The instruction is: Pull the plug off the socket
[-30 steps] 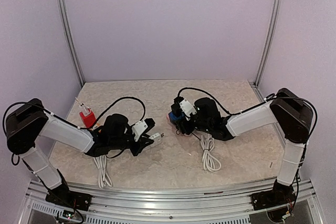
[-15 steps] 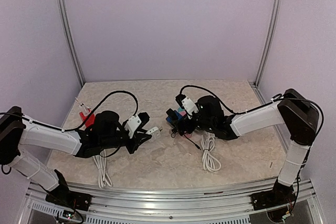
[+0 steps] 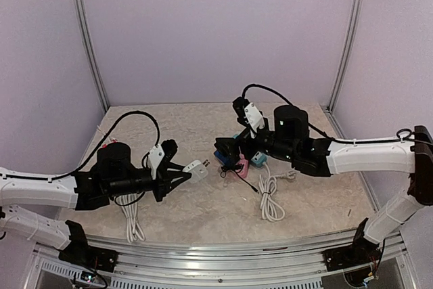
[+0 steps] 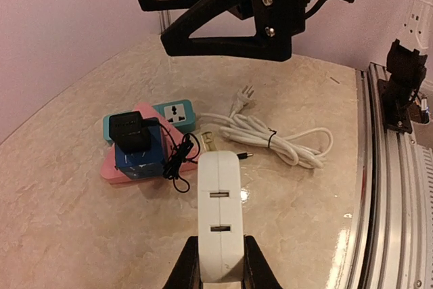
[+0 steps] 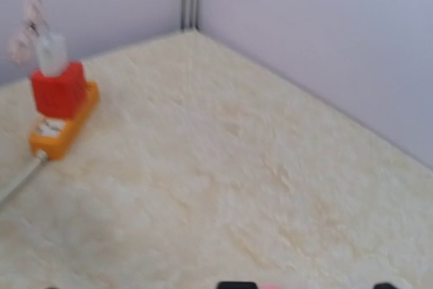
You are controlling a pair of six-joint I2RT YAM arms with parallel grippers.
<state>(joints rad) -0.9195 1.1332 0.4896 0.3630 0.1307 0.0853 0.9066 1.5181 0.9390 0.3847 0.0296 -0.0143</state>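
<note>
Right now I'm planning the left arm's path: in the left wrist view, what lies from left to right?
Black plug → teal socket → white socket block → coiled white cable.

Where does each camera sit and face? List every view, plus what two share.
Top external: above, behind the bases, looking down on the beige marbled table; left arm, right arm show.
Left wrist: faces the blue socket block with black plug; its fingers grip a white slotted adapter.
Right wrist: faces a table corner, red plug on orange socket; fingers barely show.
Shared: top and left wrist both show adapter and block.
</note>
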